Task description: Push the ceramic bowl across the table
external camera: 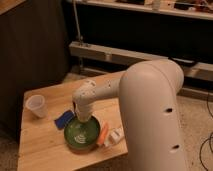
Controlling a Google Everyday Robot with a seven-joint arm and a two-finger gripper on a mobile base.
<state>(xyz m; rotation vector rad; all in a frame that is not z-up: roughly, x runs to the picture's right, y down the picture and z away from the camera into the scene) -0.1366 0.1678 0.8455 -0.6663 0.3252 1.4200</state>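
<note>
— Camera view: where is the bowl [81, 135]?
— On the worktop [45, 147], toward its front edge, right of the middle.
— And the hand [79, 117]?
— Down at the bowl's far rim, fingers together. Whether it touches the rim I cannot tell.
— Anything near it?
— A blue block [64, 119] just beside the bowl's left rim. An orange thing [103, 134] and a white thing [115, 136] lie by its right rim, near the right edge. A cup [36, 105] stands well apart by the left edge.
</note>
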